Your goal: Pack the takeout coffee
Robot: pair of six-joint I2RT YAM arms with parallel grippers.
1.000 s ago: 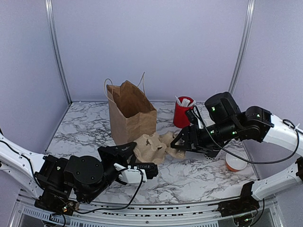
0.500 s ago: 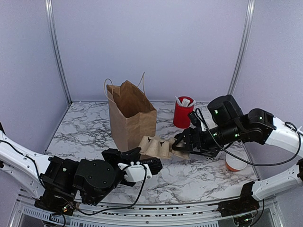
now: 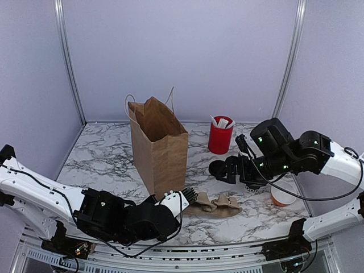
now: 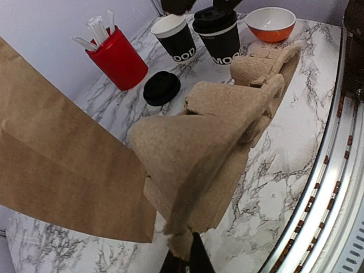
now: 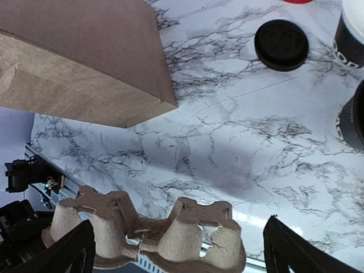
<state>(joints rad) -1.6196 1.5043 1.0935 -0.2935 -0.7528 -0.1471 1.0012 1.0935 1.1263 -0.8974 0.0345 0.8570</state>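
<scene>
Left gripper point(image 4: 185, 260) pinches the pulp carrier point(image 4: 216, 142) by one corner. Right gripper point(image 5: 181, 250) is spread wide above it. Takeout coffee point(image 4: 218, 35) stands lidded on the table beside the orange bowl point(image 4: 273, 21). My worry: the corner-only hold lets the carrier sag, twist or slip free.

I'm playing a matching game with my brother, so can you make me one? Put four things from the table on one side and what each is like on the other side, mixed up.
1 paper bag
2 red tub
3 bowl
4 cup carrier

A pinched in the left gripper
B orange outside, white inside
C stands upright, top open
D holds white sachets

Pairs: 1-C, 2-D, 3-B, 4-A
</scene>
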